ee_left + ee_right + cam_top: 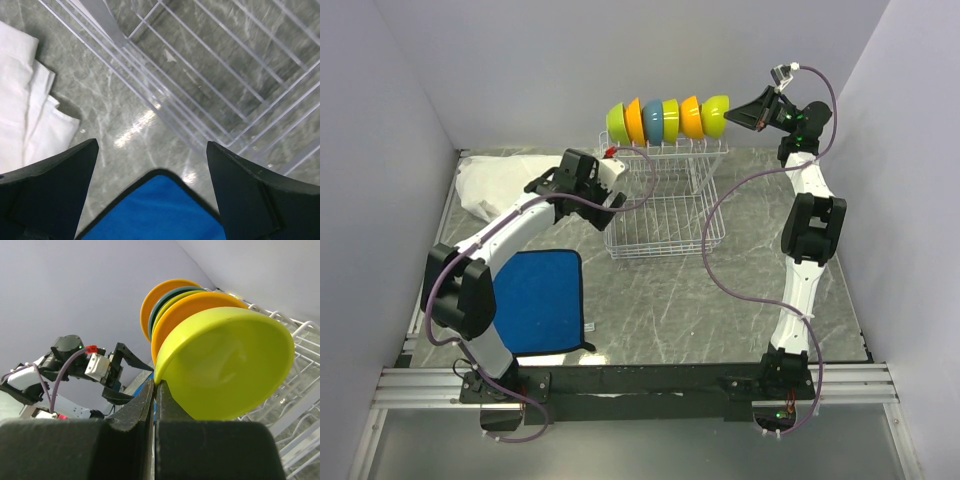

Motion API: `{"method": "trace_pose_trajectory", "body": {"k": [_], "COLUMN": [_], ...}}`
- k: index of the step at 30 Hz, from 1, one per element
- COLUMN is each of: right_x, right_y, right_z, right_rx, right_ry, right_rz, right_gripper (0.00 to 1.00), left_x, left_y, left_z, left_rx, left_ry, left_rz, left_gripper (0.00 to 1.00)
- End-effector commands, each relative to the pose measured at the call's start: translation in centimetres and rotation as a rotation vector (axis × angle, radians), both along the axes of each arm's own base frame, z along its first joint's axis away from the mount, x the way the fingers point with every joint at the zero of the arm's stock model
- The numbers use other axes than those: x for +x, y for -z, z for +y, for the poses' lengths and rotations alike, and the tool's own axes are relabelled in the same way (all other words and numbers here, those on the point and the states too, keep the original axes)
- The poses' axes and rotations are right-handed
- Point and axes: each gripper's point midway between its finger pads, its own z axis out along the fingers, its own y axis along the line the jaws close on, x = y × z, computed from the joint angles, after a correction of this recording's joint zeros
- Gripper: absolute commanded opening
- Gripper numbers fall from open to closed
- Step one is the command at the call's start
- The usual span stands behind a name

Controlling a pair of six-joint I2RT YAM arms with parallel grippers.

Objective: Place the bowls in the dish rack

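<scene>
Several bowls stand on edge in a row on the top shelf of the white wire dish rack (660,225), coloured lime green (617,122), orange (634,120) and blue (653,118). The right end bowl is lime green (715,115) (225,365). My right gripper (732,115) (156,382) is raised beside it, shut on that bowl's rim. My left gripper (573,197) (152,144) hovers wide open and holds nothing. It is left of the rack, over the table between the white cloth and the blue mat's corner.
A crumpled white cloth (485,185) (20,100) lies at the back left. A blue mat (540,300) (160,210) lies at the front left. The rack's lower basket (225,75) holds nothing. Walls enclose the table on three sides.
</scene>
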Motion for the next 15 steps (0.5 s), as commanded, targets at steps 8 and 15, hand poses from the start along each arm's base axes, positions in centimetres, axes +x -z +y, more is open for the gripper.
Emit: {"method": "trace_pose_trajectory", "body": {"k": [8, 15], "right_x": [-1.3, -1.2], "right_y": [-3.9, -4.3], "right_z": [-1.5, -1.5], "right_rx": [-0.030, -0.023], "right_ry": [0.050, 0.059], "right_rz": [-0.143, -0.150], "right_gripper": [0.00, 0.00], "left_x": [1.2, 2.2], "left_y": [-2.4, -1.3], "left_z": [-3.0, -2.6], "left_rx": [-0.157, -0.123], "left_ry": [-0.165, -0.242], "left_rz": [-0.003, -0.012], "left_gripper": [0.61, 0.56]}}
